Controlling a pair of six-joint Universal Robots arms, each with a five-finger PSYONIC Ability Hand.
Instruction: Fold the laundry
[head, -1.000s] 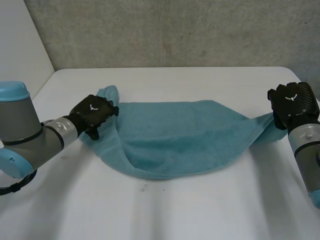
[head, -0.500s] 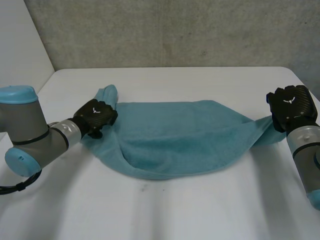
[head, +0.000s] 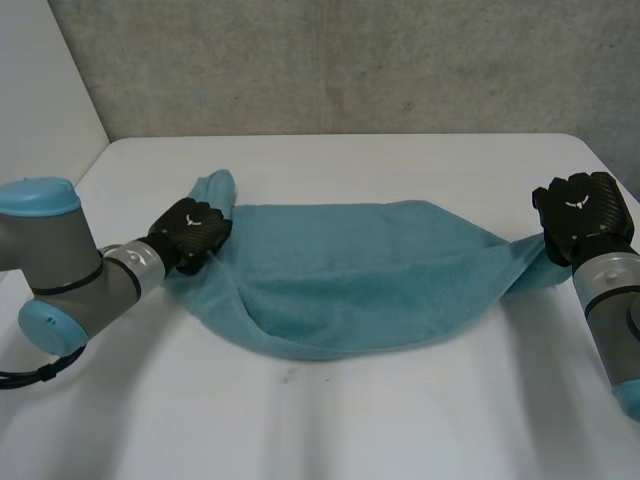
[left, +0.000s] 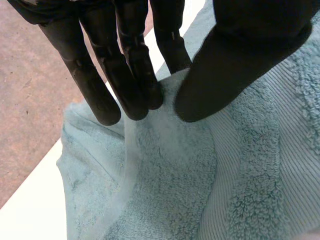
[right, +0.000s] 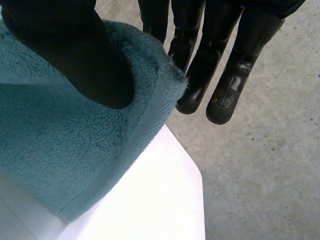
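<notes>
**Towel of teal terry cloth (head: 350, 270), pinched both ends**

Left robot hand (head: 192, 232) clamps thumb and fingers on its left end, right robot hand (head: 583, 212) nips the right corner likewise. Middle lies on the white worktop (head: 400, 420).

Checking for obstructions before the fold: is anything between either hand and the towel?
Nothing visible. The left hand pinches the towel at one end, the right hand at the other.
</notes>
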